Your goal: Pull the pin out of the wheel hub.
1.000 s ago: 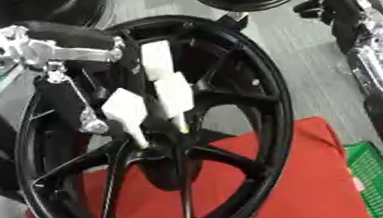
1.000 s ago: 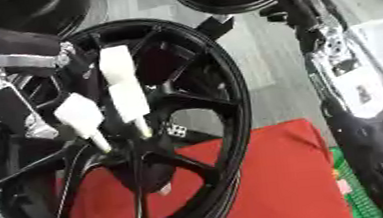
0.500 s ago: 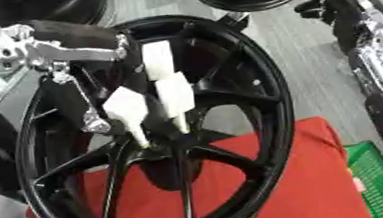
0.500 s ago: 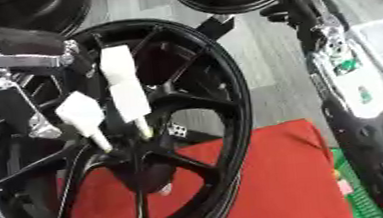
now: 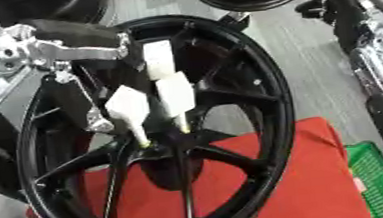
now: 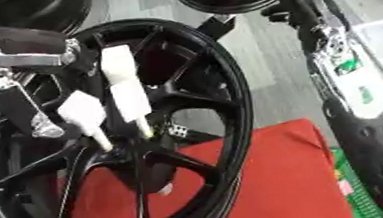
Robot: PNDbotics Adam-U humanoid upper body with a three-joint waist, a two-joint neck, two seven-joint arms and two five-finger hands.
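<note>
Pin: not discernible at the hub.
Black spoked alloy wheel point(image 5: 264, 99): on red cloth point(image 5: 307, 180).
Left hand point(image 5: 154, 92): black and silver fingers bent, tips at hub, 12 o'clock.
Right hand: at upper right, off the wheel.

No lettering, brand, number or sign can be read anywhere. The small green and white patch point(image 6: 346, 65) on the silver and black right arm, at the right edge of the right eye view, carries marks too blurred to make out. The pale speckled spot point(image 6: 178, 130) beside the hub of the black spoked metal wheel point(image 6: 218, 73) is likewise unreadable.
</note>
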